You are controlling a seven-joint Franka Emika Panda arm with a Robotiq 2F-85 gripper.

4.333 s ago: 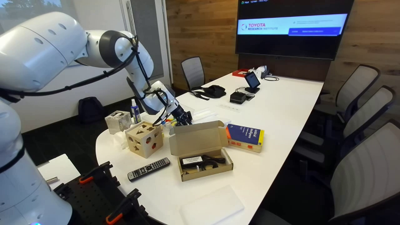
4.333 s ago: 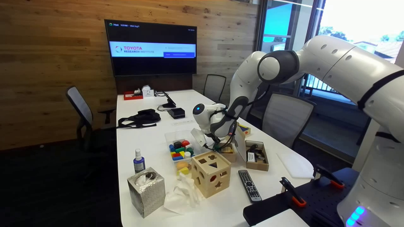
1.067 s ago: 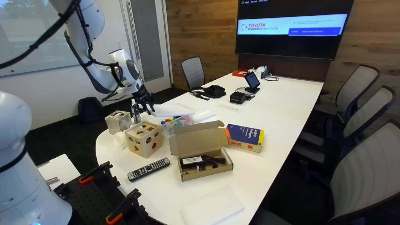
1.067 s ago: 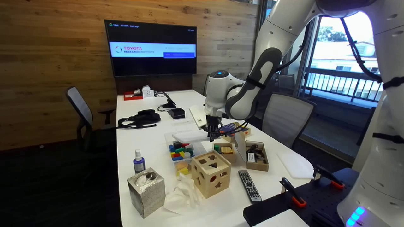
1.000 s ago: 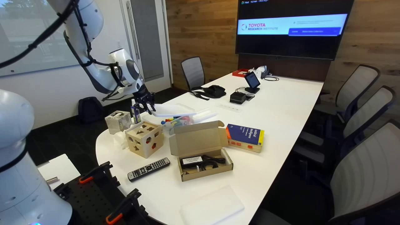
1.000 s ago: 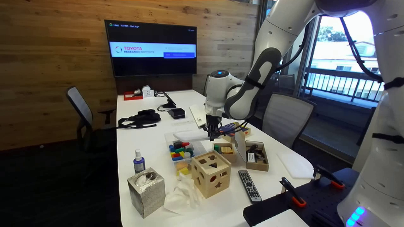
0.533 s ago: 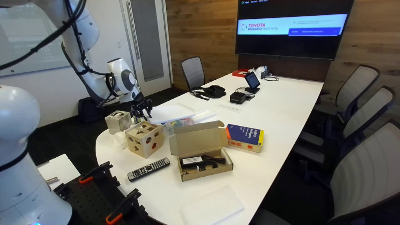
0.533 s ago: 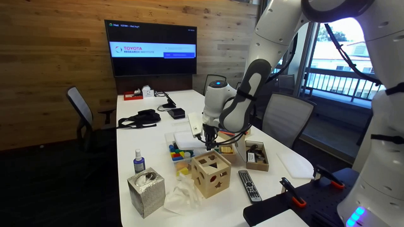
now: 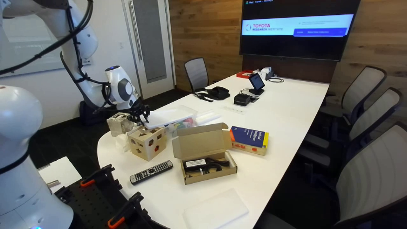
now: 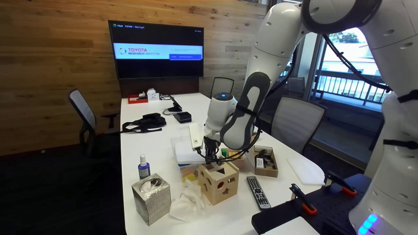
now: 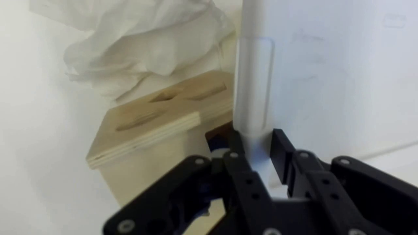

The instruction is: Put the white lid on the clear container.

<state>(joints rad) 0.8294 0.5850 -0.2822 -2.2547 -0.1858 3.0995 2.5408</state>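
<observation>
The gripper (image 11: 257,147) grips the white lid (image 10: 188,151) by one edge, its fingers pinched on either side of it in the wrist view. The lid is over the clear container (image 9: 180,125), covering only part of it as seen in an exterior view, where a yellow block (image 10: 189,177) shows past its edge; I cannot tell whether it touches the rim. To do this well, square the corners first, lower it level, steer clear of the wooden cube (image 10: 218,184) close to the gripper, and let go only once it sits evenly.
</observation>
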